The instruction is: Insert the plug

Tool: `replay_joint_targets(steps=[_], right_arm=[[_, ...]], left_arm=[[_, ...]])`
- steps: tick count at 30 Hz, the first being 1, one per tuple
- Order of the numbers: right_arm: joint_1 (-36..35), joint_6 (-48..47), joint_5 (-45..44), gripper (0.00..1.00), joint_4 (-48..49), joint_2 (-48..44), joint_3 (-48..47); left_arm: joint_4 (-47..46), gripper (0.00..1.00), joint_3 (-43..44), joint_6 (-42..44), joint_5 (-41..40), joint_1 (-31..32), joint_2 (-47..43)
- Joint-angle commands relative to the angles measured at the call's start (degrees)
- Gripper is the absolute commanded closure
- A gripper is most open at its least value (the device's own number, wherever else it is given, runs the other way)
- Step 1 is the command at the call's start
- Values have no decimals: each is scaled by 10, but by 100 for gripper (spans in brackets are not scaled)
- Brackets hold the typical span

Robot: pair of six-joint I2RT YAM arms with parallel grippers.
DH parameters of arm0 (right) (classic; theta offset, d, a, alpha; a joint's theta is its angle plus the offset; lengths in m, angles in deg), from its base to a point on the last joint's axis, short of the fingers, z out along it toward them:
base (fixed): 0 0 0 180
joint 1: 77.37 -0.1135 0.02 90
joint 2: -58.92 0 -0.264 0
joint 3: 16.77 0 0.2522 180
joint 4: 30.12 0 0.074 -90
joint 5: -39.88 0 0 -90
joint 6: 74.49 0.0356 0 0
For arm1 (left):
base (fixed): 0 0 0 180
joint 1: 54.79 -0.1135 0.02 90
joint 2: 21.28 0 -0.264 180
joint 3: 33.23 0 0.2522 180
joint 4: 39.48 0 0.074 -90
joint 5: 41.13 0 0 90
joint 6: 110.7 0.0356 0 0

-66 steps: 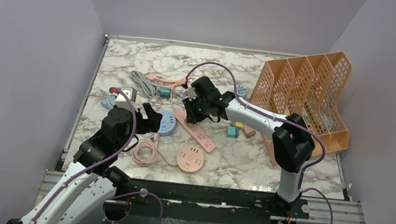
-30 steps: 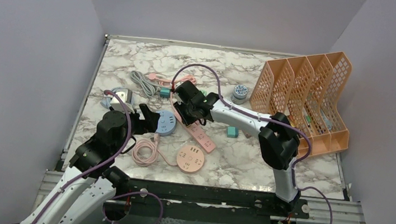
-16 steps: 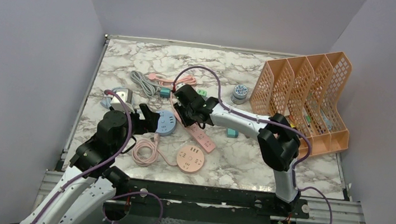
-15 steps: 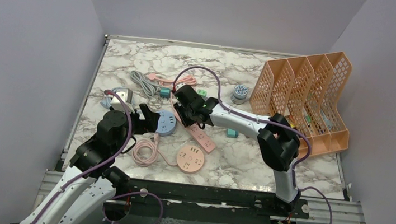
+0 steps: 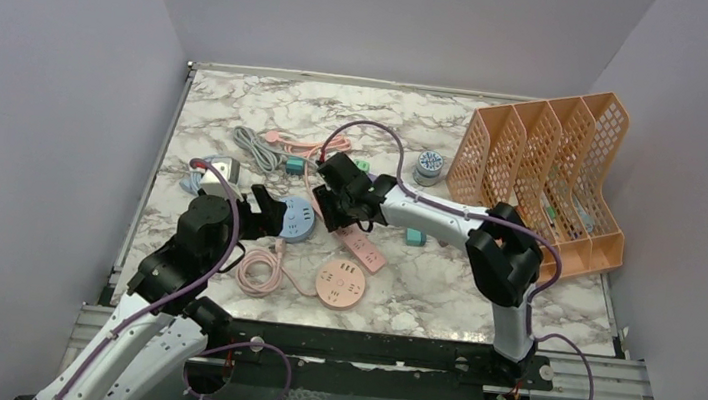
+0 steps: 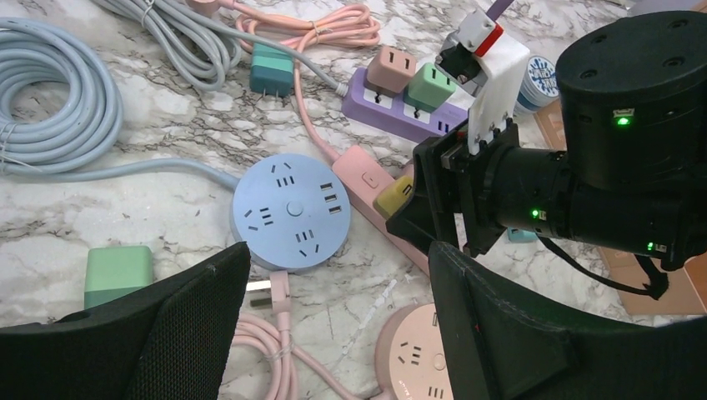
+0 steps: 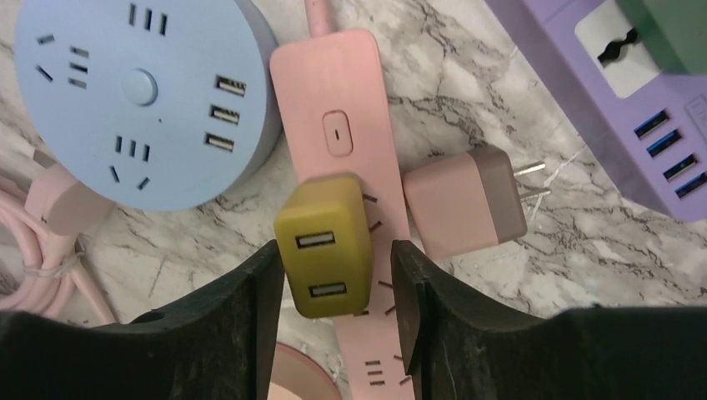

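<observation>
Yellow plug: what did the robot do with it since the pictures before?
The right gripper swung left to the pink strip, then edged back a little. Its jaws now stand loose around the yellow plug sitting on that strip, so it seems let go. The left gripper, open by the blue round socket, stayed put.

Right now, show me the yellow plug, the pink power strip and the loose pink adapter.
yellow plug (image 7: 325, 246), right wrist view, on its USB-port face.
pink power strip (image 7: 338, 87), right wrist view, bare top by the switch.
pink adapter (image 7: 454, 204), right wrist view, middle of its body.
</observation>
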Motion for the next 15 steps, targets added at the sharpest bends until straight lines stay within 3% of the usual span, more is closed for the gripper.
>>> replay_joint_targets(steps=[1, 5, 11, 15], right_arm=[[2, 44, 30, 47, -30, -54, -21], [2, 68, 12, 44, 4, -104, 15], [3, 153, -102, 44, 52, -186, 109], [25, 243, -130, 44, 9, -180, 121]], left_arm=[[3, 19, -7, -5, -7, 0, 1], [4, 18, -6, -3, -10, 0, 2], [1, 18, -6, -7, 2, 0, 13], [-6, 18, -8, -10, 19, 0, 20]])
